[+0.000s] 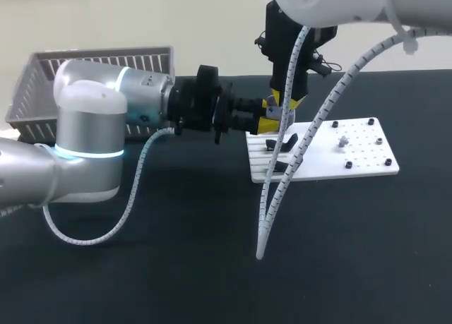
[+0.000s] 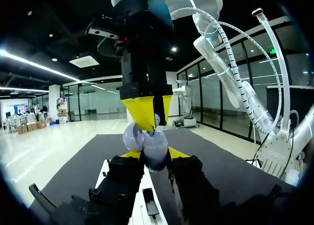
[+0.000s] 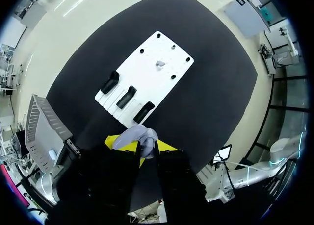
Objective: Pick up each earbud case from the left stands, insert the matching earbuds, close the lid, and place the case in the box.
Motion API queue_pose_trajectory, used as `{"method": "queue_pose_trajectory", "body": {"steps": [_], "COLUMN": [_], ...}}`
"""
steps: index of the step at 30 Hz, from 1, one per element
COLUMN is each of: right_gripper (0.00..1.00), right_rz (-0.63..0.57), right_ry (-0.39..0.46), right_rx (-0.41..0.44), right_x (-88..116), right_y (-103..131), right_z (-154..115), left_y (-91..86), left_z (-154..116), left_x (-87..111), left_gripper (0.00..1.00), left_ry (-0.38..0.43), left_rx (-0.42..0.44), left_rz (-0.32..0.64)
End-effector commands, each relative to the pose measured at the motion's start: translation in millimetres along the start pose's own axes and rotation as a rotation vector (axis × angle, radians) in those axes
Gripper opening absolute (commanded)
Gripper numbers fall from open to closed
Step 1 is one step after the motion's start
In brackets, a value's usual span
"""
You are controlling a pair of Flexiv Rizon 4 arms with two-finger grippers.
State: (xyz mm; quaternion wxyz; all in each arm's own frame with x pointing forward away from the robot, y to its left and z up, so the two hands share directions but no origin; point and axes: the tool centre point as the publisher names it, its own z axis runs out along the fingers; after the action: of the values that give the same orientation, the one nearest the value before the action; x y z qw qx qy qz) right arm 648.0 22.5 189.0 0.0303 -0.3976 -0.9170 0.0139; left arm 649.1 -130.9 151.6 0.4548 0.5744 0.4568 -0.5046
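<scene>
A lavender earbud case [image 2: 153,149] with its lid [image 2: 131,136] swung open is held above the table, and my left gripper [image 2: 155,156] is shut on its body from both sides. My right gripper [image 2: 156,121] comes straight down onto the open case, its yellow fingertips now opening. In the head view the left gripper [image 1: 267,124] and right gripper [image 1: 281,102] meet over the left end of the white board [image 1: 353,158]. The right wrist view has the case [image 3: 138,134] just ahead of its gripper [image 3: 147,149].
Three black stands [image 3: 126,96] sit empty along the white board's [image 3: 167,83] left edge, below the grippers. A small pale earbud [image 1: 342,140] rests on the board among black pegs. A grey slatted basket [image 1: 42,77] stands at the back left. The table is a black mat.
</scene>
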Motion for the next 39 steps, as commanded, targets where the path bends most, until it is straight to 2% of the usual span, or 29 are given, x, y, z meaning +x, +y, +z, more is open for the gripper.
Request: {"method": "queue_pose_trajectory", "body": {"steps": [1,2,3,4,6,10,14,15,16,18,21,22,28,33,37,39], "right_gripper": [0.45,0.73,0.85,0.91,0.97,1.0,1.0,0.94,0.93,1.0,1.0,0.99,1.0,1.0,1.0,0.97], "right_rz": [-0.003,-0.005,-0.008,-0.01,-0.014,-0.043,-0.112,-0.138,-0.17,-0.198,-0.255,-0.258,-0.241,-0.26,-0.288,-0.311], "right_ry": [0.004,0.004,0.002,0.003,0.002,0.011,0.008,-0.019,-0.063,-0.118,-0.169,-0.174,-0.221,-0.216,-0.229,-0.233], "right_rx": [-0.013,-0.017,-0.026,-0.031,-0.044,-0.092,-0.187,-0.206,-0.186,-0.172,-0.17,-0.198,-0.3,-0.353,-0.359,-0.356], "right_x": [1,2,3,5,8,14,17,15,15,14,9,8,-6,-20,-36,-46], "right_y": [-2,-3,-4,-5,-9,-20,-38,-44,-49,-60,-75,-80,-108,-122,-125,-122], "right_z": [-3,-4,-5,-7,-9,-15,-18,-18,-16,-12,-5,-5,-7,-1,11,17], "left_y": [0.3,0.3,0.3,0.3,0.3,0.3,0.3,0.3,0.3,0.3,0.3,0.3,0.3,0.3,0.3,0.3], "left_z": [1,1,1,1,1,1,1,1,1,1,1,1,1,1,1,1], "left_x": [0.0,0.0,0.0,0.0,0.0,0.0,0.0,0.0,0.0,0.0,0.0,0.0,0.0,0.0,0.0,0.0], "left_gripper": [0.0,0.0,0.0,0.0,0.0,0.0,0.0,0.0,0.0,0.0,0.0,0.0,0.0,0.0,0.0,0.0], "left_ry": [0.001,0.001,0.001,0.001,0.001,0.001,0.001,0.001,0.001,0.001,0.001,0.001,0.001,0.001,0.001,0.001], "left_rx": [0.003,0.003,0.003,0.003,0.003,0.003,0.003,0.003,0.003,0.003,0.003,0.003,0.003,0.003,0.003,0.003], "left_rz": [0.0,0.0,0.0,0.0,0.0,0.0,0.0,0.0,0.0,0.0,0.0,0.0,0.0,0.0,0.0,0.0]}}
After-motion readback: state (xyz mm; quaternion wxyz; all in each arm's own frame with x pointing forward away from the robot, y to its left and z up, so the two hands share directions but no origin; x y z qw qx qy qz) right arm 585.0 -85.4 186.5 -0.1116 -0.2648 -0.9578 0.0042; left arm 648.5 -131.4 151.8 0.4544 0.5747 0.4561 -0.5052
